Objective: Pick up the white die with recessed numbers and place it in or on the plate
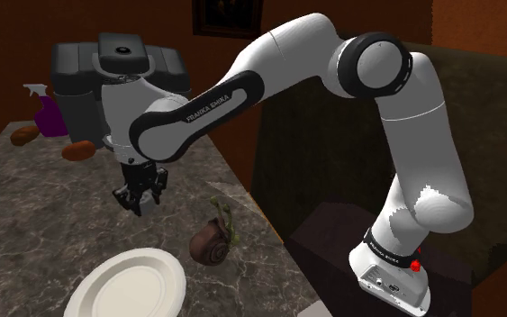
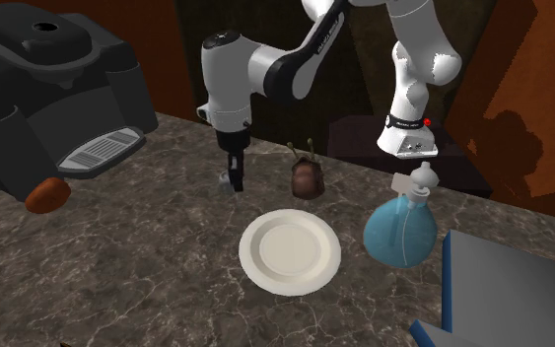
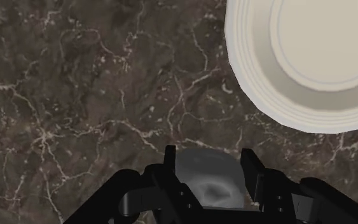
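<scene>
A pale grey-white die [image 3: 209,175] with a sunken mark on its face sits between my two black fingers, which clasp it from both sides. My gripper [image 1: 140,200] hangs low over the dark marble table, pointing down. In the second exterior view the gripper [image 2: 236,181] has the die [image 2: 227,179] as a small pale shape at its tip. The round white plate [image 1: 166,270] lies on the table a short way in front of the gripper, toward the shoulder view's bottom. The plate [image 2: 255,251] is bare, and its rim [image 3: 247,76] lies just past the fingertips.
A black coffee machine [image 1: 116,76] stands at the table's back. A brown snail-like pot [image 1: 211,241] sits beside the plate. A round blue spray bottle [image 2: 403,229] and a blue box [image 2: 507,286] stand past the plate. Brown lumps [image 1: 80,150] and a purple bottle [image 1: 49,113] lie near the machine.
</scene>
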Action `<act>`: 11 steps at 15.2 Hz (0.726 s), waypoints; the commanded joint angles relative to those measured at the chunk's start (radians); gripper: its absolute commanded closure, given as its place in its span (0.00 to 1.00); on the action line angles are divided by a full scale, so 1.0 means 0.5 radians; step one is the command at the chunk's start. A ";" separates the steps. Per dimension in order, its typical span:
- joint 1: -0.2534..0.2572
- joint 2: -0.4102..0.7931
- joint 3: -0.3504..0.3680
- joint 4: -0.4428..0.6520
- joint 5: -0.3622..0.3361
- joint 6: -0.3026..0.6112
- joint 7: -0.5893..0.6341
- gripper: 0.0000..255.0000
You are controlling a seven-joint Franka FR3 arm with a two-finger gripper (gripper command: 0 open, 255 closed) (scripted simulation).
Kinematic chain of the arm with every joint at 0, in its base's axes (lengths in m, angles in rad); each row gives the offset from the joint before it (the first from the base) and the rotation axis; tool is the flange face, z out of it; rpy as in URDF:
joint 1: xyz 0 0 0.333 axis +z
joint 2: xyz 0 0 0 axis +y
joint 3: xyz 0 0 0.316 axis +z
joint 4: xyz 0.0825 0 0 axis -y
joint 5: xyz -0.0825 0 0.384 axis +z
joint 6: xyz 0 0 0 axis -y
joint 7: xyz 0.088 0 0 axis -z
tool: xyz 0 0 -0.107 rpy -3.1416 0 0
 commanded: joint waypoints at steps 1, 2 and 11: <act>0.056 -0.025 0.017 -0.051 -0.004 0.022 0.086 1.00; 0.084 -0.035 0.026 -0.069 -0.007 0.029 0.127 1.00; 0.372 -0.053 0.092 -0.114 -0.042 0.041 0.499 1.00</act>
